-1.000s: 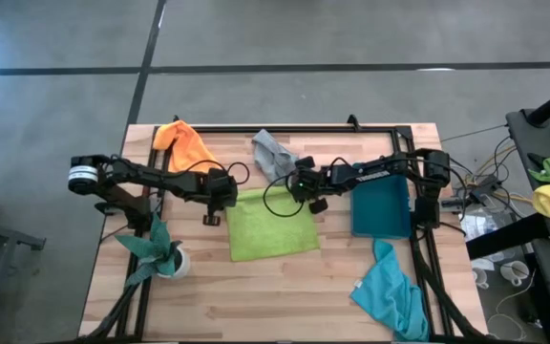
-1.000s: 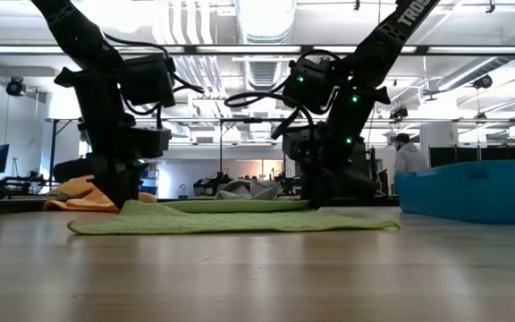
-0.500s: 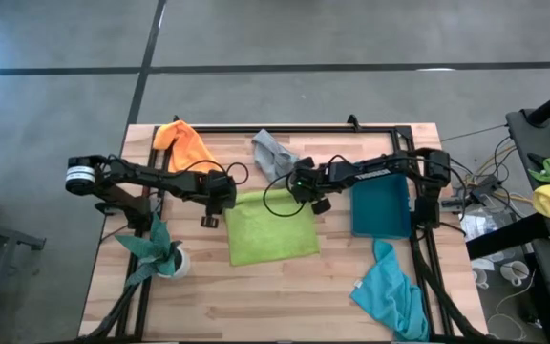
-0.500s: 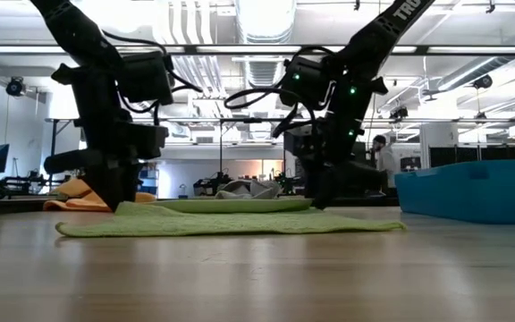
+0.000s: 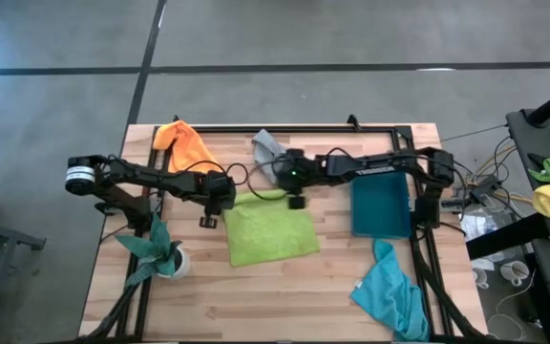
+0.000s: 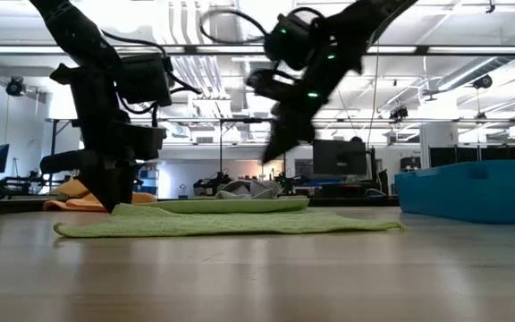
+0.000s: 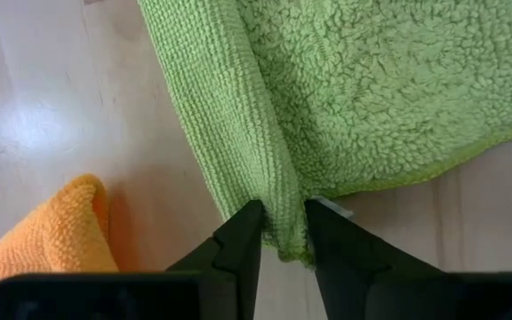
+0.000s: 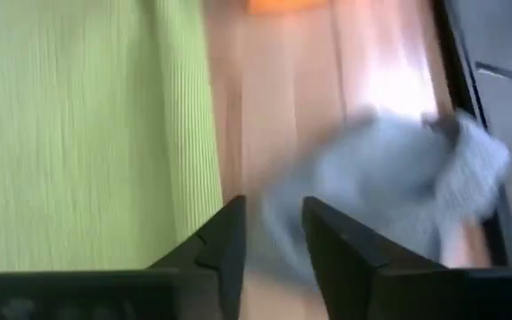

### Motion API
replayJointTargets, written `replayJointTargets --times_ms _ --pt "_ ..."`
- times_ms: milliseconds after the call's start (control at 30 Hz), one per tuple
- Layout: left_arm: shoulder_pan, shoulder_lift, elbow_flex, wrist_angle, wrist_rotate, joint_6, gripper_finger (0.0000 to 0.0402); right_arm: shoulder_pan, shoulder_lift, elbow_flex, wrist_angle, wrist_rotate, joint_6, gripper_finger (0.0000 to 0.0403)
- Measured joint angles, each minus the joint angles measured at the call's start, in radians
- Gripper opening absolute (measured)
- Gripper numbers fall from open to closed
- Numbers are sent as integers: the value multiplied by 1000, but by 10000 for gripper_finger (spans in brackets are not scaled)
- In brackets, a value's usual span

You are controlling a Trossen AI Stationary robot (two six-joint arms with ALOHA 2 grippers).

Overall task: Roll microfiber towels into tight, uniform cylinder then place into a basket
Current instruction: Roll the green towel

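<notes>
The left hand [image 7: 281,233] is pinching the far-left corner of the lime green towel [image 5: 268,227], its two fingers [image 7: 238,244] squeezed onto a fold of the cloth low against the worktop [image 5: 256,296]. The orange towel [image 5: 185,143] is lying just beside that hand, toward the far left corner.

The right hand [image 5: 294,187] is hanging above the far edge of the green towel, lifted clear of it in the low view, with its fingers [image 8: 225,249] standing a little apart and nothing between them. The grey towel [image 5: 270,150] is sitting bunched just beyond it.

The basket [image 5: 381,207] is resting right of the green towel, near the right arm's base, and the turquoise towel [image 5: 390,291] is trailing over the near right edge, partly cut off.

The right hand is smeared in the low view. White lettering on its arm is too blurred to read.
</notes>
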Motion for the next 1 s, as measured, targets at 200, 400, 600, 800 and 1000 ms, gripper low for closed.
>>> replayJointTargets --times_ms 200,400,600,800,1000 --pt "0 0 0 0 0 -1 80 15 178 129 92 -25 200 16" --pt "0 -2 4 -19 1 -2 80 53 312 255 8 -59 221 9" --pt "0 -25 54 -234 1 6 80 58 334 270 -47 -59 175 9" --pt "0 -196 118 -424 2 46 80 57 346 270 -68 -60 114 9" --pt "1 -354 111 -367 3 -7 86 57 347 268 -75 -67 106 9"
